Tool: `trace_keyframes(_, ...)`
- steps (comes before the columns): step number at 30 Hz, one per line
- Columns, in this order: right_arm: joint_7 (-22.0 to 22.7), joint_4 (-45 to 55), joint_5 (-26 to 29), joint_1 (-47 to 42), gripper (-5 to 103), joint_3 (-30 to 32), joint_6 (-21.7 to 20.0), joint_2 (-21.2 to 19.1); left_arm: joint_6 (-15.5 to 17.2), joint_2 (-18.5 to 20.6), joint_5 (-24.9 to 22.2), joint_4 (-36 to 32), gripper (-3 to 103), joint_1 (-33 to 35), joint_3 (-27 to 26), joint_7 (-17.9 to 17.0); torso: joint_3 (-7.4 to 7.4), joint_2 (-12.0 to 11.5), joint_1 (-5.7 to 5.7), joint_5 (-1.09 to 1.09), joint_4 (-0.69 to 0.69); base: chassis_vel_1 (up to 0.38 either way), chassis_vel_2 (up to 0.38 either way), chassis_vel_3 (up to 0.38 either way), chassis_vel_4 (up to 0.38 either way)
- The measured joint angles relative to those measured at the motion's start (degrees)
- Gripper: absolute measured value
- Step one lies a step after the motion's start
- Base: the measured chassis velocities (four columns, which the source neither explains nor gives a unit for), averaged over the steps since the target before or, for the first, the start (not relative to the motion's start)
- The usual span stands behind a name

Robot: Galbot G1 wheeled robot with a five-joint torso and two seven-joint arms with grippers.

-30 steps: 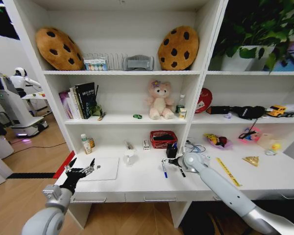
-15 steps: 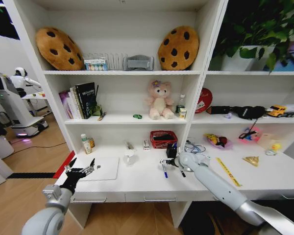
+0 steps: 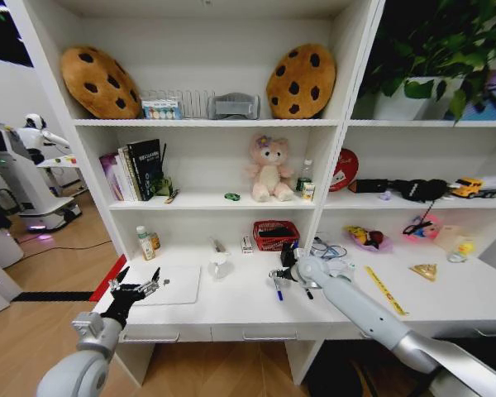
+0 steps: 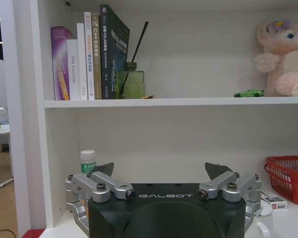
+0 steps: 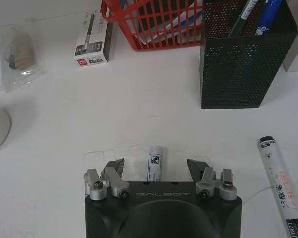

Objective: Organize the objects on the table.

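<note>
The right gripper had edged left over a white pen, jaws wide, holding nothing. A mesh pen holder stood beyond; the pen's near end was hidden. The left gripper hung open

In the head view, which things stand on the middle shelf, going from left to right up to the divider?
Books → green bottle → toy car → teddy bear → small bottles.

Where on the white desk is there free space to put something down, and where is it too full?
Bare desk lies between the laptop and the right gripper, and at the front edge right of the yellow ruler. It is crowded by the red basket and mesh pen holder, where pens lie loose. The left gripper hangs over the laptop's corner.
</note>
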Motion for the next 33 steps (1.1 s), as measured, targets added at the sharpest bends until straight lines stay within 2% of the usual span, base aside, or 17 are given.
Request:
trace_keyframes(1,0.0,-0.1,-0.1,0.1,71,-0.1,0.0,0.0,0.0,0.0,0.0,0.0,100,0.0,0.0,0.0,0.0,0.0,0.0,-0.01,0.0,0.0,0.0,0.0,0.0)
trace_keyframes(3,0.0,-0.3,-0.1,0.2,71,-0.2,0.0,0.0,0.0,0.0,0.0,0.0,100,0.0,0.0,0.0,0.0,0.0,0.0,-0.01,0.0,0.0,0.0,0.0,0.0)
trace_keyframes(4,0.0,-0.4,-0.1,0.3,63,-0.3,0.0,-0.1,0.0,0.0,0.0,0.0,100,0.0,0.0,0.0,-0.01,0.0,0.0,-0.01,-0.01,0.0,0.0,0.0,0.0)
trace_keyframes(6,0.2,-0.4,-0.1,0.4,61,-0.6,0.0,-0.1,0.0,0.0,0.0,0.0,100,0.0,0.0,0.0,0.0,0.0,0.0,-0.01,0.0,0.0,0.0,0.0,0.0)
trace_keyframes(18,0.1,-1.6,-0.2,1.9,57,-1.9,0.0,0.4,0.0,0.0,0.0,0.0,100,0.0,0.0,0.0,0.0,0.0,0.0,0.01,0.0,0.0,0.0,0.0,0.0)
trace_keyframes(26,-0.2,-2.0,0.1,5.1,55,-5.5,0.0,0.1,0.0,0.0,0.0,0.0,100,0.0,0.0,0.0,0.0,0.0,0.0,0.0,0.0,0.0,0.0,0.0,0.0)
trace_keyframes(33,0.6,-2.6,0.9,7.1,57,-7.8,0.0,0.7,0.0,0.0,0.0,0.0,100,0.0,0.0,0.0,0.0,0.0,0.0,0.0,0.0,0.0,0.0,0.0,0.0)
